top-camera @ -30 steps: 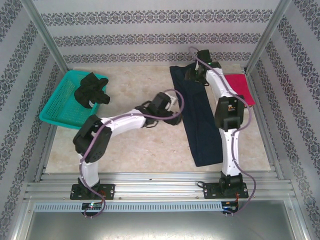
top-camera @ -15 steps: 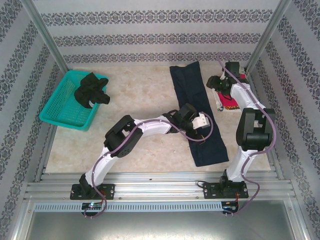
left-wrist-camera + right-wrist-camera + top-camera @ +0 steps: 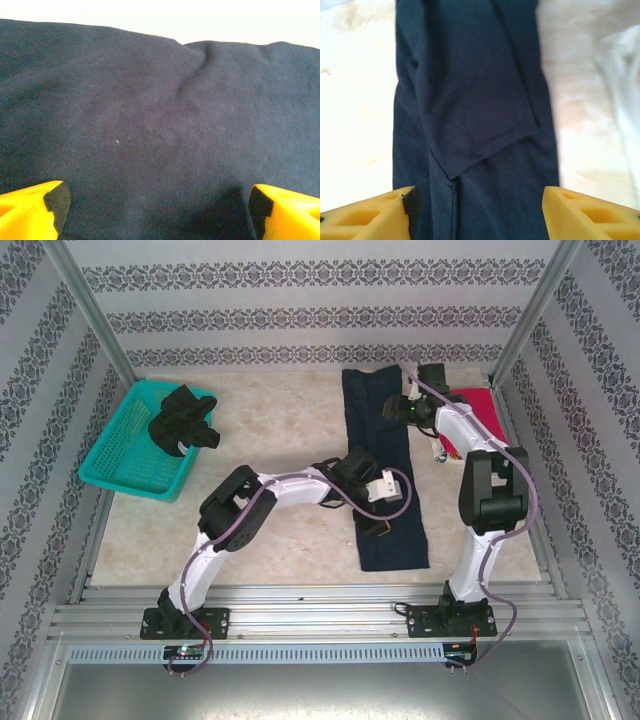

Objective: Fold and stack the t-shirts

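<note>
the navy t-shirt [image 3: 393, 545] lies on the table [image 3: 280, 420] as a long narrow strip, right of centre, running from near the back wall toward the near rail, with fairly straight long edges. in the right wrist view a folded-in sleeve hem crosses it at a slant. bare pale tabletop stretches wide between the strip's left edge and the teal basket [image 3: 112, 458] at the far left, where the black t-shirt [image 3: 185, 418] sits bunched. the red t-shirt [image 3: 480, 400] lies in the far right corner, near the navy one, partly under the right arm. patterned walls and metal posts close in three sides. the left gripper [image 3: 160, 200] hangs low over the strip's near half, fingers spread wide with nothing caught between them; whether it touches the cloth i cannot tell. the right gripper [image 3: 480, 200] is above the far half, fingers apart, gripping nothing.
</note>
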`<state>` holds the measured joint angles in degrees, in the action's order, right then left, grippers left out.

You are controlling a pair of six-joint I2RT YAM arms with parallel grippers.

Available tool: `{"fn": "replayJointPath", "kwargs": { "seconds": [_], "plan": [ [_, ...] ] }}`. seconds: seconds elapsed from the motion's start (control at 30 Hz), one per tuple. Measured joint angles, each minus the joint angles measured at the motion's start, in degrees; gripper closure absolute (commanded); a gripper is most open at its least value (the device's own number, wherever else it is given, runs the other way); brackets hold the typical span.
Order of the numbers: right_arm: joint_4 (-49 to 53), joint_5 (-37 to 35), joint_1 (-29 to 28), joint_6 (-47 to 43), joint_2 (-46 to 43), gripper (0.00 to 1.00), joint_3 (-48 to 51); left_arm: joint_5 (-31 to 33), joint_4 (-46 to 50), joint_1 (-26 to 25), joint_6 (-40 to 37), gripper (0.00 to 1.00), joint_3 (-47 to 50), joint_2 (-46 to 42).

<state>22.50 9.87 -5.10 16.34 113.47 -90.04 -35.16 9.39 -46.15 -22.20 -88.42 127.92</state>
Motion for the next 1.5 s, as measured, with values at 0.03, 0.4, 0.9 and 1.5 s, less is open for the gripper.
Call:
{"fn": "replayJointPath", "kwargs": {
  "seconds": [0.03, 0.4, 0.9, 1.5],
  "plan": [
    [0.5, -0.11, -0.76, -0.02, 1.57, 0.36, -1.4, -0.22, -0.24, 0.72, 0.11, 0.07, 1.53, -0.98],
    [8.59, -1.22, -6.82, 2.29, 20.11, 0.49, -18.62, 0.9, -4.9, 3.02, 1.53, 0.06, 12.02, -7.17],
    [18.75, -1.01, -12.02, 3.45, 29.4, 0.47, -34.38, 1.31, -14.29, 7.65, 6.67, 0.06, 27.76, -16.2],
    [26.23, 0.81, -17.2, 3.54, 39.63, 0.45, -53.79, 2.86, -19.3, 9.94, 8.39, 0.05, 36.52, -21.46]
  ]
}}
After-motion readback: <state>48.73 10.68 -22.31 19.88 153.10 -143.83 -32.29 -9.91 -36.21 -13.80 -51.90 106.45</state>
